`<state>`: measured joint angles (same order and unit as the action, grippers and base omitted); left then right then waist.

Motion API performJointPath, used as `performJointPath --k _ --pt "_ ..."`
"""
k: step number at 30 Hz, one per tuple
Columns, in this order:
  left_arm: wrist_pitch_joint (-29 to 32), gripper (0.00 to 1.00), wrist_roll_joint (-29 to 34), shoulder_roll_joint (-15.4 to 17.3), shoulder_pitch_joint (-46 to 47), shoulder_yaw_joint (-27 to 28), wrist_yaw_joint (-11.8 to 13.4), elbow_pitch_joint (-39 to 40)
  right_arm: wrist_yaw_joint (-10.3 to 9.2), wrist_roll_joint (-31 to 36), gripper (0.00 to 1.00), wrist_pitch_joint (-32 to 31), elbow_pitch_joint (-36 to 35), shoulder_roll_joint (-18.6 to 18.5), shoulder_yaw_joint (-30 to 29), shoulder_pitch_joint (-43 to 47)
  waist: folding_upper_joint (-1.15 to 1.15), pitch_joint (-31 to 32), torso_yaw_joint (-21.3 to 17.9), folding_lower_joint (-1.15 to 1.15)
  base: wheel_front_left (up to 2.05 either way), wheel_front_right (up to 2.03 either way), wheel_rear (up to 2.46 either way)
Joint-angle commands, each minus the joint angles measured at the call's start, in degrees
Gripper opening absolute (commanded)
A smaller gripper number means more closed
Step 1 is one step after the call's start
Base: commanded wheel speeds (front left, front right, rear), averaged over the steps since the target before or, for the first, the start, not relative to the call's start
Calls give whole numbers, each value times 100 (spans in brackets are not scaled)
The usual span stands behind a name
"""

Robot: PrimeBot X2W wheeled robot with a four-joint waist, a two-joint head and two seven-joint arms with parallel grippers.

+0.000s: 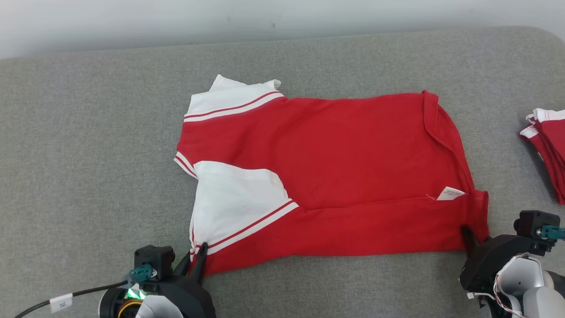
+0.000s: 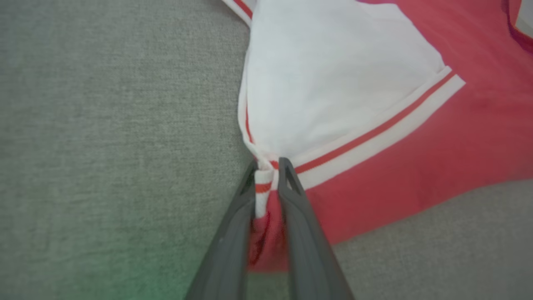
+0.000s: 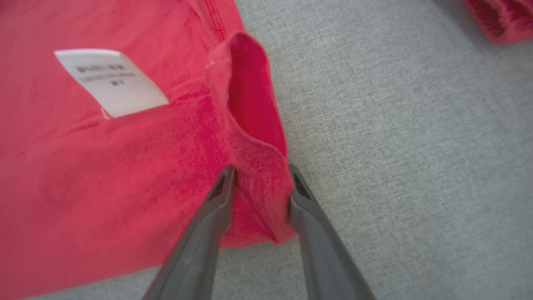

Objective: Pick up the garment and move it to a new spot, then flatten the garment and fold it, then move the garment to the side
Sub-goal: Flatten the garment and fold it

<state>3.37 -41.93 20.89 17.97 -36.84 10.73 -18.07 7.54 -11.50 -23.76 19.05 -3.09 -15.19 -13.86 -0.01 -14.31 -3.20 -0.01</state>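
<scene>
The garment (image 1: 335, 176) lies lengthwise along the near edge of the desk (image 1: 88, 154). The left tool (image 2: 268, 166) is narrow and pinches its white corner. The right tool (image 3: 260, 170) is wider and straddles its red corner.

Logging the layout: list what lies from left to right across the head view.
Left claw → red and white shirt → right claw → pile of folded clothes at the right edge.

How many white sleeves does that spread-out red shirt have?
2. The far sleeve lies at the shirt's upper left corner in the head view; the near sleeve lies below it, its striped shoulder end pinched in the left tool. None seems hidden.
</scene>
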Motion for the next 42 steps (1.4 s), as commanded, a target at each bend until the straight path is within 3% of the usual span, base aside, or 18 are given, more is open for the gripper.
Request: performJointPath --k 1,8,15,24,25,26,27,28,29,42 --pt "182 0 -71 -29 -237 -150 -16 -136 -16 14 0 -72 88 33 24 75 1 14 -2 1 0 0 0" --pt "322 0 -215 205 -513 -106 3 159 -17 -122 0 -11 -269 16 -81 295 1 208 8 1 0 0 0" --pt "508 0 -252 520 -905 -91 194 756 -17 -259 0 -240 -833 13 -246 874 1 410 -4 1 0 0 0" --pt "613 0 -390 571 -1280 -123 362 1133 -17 -367 0 -319 -957 8 -403 1256 1 472 -38 1 0 0 0" --pt "614 4 -413 568 -1324 -117 375 1103 -17 -364 0 -305 -889 9 -411 1294 1 486 -41 1 0 0 0" --pt "624 11 -420 579 -1347 -124 384 1086 -17 -354 18 -298 -868 8 -405 1304 1 495 -43 1 0 0 0" --pt "613 35 -437 581 -1355 -110 396 1079 -17 -335 89 -286 -853 7 -413 1304 1 504 -44 1 0 0 0" --pt "611 87 -450 588 -1369 -99 408 1070 -17 -316 100 -279 -842 7 -427 1300 1 512 -44 1 0 0 0" --pt "587 100 -453 590 -1369 -82 419 1066 -17 -289 100 -254 -843 6 -444 1295 1 521 -45 1 0 0 0" --pt "326 100 -458 890 -1188 343 570 1487 -17 10 100 -365 -1519 17 -736 1099 1 589 -38 1 0 0 0"
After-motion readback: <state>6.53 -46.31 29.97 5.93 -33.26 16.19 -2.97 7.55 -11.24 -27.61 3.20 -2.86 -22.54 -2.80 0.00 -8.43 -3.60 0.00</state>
